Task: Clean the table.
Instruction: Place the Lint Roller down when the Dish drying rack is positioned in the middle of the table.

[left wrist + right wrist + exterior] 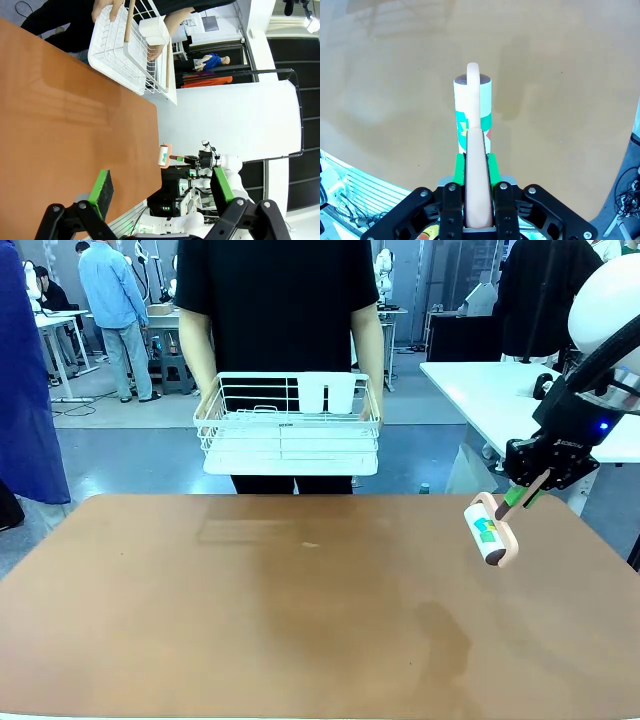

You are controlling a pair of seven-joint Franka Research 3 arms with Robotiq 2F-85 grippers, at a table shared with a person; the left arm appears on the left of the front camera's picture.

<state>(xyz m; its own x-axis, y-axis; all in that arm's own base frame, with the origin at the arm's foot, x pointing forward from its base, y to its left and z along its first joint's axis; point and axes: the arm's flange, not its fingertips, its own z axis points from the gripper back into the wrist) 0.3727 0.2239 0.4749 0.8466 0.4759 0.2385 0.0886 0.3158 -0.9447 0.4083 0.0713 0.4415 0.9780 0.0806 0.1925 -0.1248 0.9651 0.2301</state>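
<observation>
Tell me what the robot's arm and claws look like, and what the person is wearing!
The right arm is smooth, rounded and white, ending in a black right gripper with a small blue light above it. The left gripper is black too, jointed with round bolts, and its fingers have green pads. The person wears a black short-sleeved shirt.

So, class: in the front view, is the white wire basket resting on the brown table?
No: the person's hands hold the basket in the air beyond the far edge of the table, with floor visible beneath it.
</observation>
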